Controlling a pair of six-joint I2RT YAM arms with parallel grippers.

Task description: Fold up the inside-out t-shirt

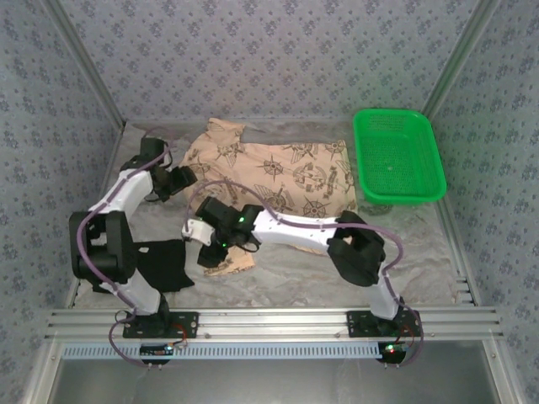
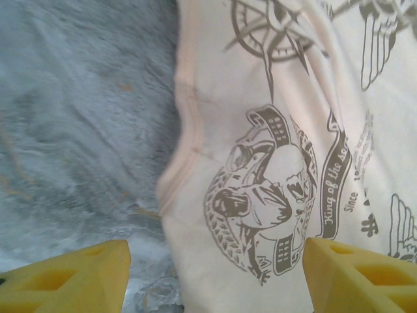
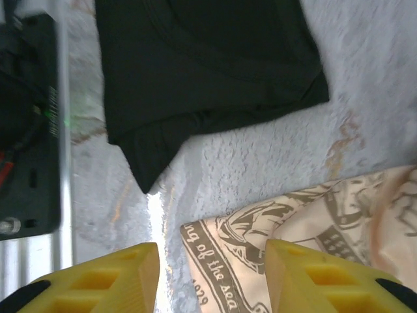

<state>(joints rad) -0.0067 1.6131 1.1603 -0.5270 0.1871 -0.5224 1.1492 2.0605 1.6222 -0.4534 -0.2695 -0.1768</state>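
Observation:
The inside-out t-shirt (image 1: 278,172), peach-tan with dark compass and ship prints, lies spread at the back middle of the table, and one corner (image 1: 232,263) reaches toward the front. My left gripper (image 1: 181,180) hovers at the shirt's left edge. In the left wrist view it (image 2: 215,280) is open, with the shirt's seamed edge (image 2: 189,130) running between the yellow fingers (image 2: 65,280). My right gripper (image 1: 212,251) is over the front corner. It (image 3: 212,280) stands open, and the printed corner (image 3: 260,248) lies flat between its fingers.
A plain black folded garment (image 1: 164,263) lies at the front left beside the left arm, close to the right gripper (image 3: 208,65). A green basket (image 1: 397,156) stands at the back right. Grey wrinkled cover (image 2: 78,130) lines the table; a metal rail (image 1: 269,324) runs along the front.

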